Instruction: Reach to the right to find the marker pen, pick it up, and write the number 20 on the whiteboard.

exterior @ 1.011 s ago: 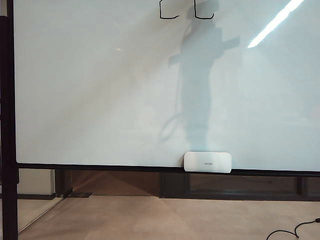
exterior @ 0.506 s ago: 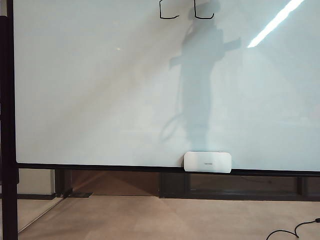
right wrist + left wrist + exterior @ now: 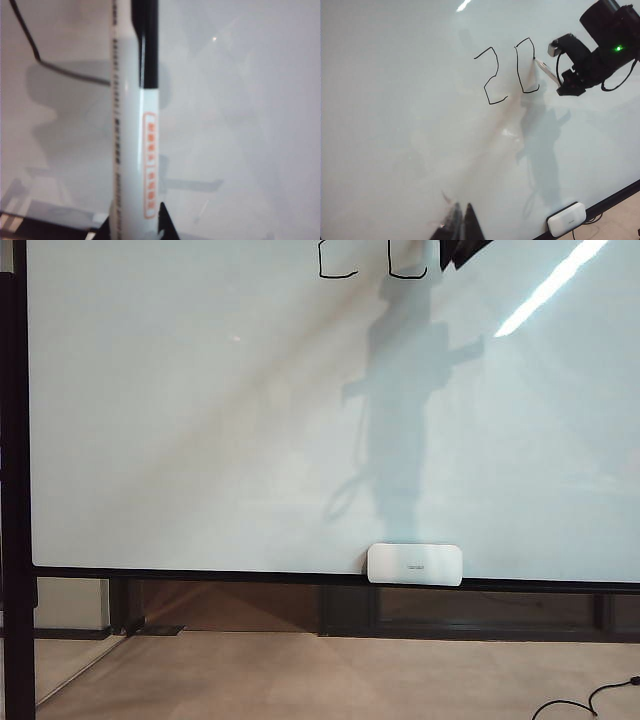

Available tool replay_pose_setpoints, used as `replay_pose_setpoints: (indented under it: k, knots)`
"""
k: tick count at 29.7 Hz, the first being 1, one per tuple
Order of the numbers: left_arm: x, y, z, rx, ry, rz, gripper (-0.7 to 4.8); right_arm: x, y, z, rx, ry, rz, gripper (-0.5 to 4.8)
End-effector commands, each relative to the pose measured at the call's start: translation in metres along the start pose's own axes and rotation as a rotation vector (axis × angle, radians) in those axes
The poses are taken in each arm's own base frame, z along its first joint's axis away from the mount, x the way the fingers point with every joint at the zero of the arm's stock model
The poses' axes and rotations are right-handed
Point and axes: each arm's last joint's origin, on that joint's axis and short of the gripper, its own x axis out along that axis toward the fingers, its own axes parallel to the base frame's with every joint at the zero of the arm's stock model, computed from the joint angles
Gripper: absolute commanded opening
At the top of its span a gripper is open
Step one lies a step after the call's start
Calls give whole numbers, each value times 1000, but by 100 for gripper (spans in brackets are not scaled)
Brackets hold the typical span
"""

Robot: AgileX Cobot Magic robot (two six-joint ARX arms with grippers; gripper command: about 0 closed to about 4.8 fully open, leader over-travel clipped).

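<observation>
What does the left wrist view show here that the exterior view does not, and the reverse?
Only the left wrist view shows the number 20 whole, and the right gripper shut on the marker pen, its tip at the zero's right side. The left gripper shows only as dark fingertips, state unclear.

Only the exterior view shows the board's dark left post.

Both show the whiteboard and the white eraser pad on its lower edge. The exterior view cuts the digits off and catches only a dark corner of the right arm.
</observation>
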Motion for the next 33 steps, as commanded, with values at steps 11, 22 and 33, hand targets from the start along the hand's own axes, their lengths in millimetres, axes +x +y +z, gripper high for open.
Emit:
replay_pose_setpoints:
  k: [11,22,33]
  knots:
    - [-1,0,2,9,-14,3,13,21,3,-24,-2,168,-6,-2]
    - [-1,1,2,13,-4,46,13,-2,4,-13,-2,132,11,-2]
    - [-10,6,-5,62,145,309,13,-159,-36,29,8,-110,7,-2]
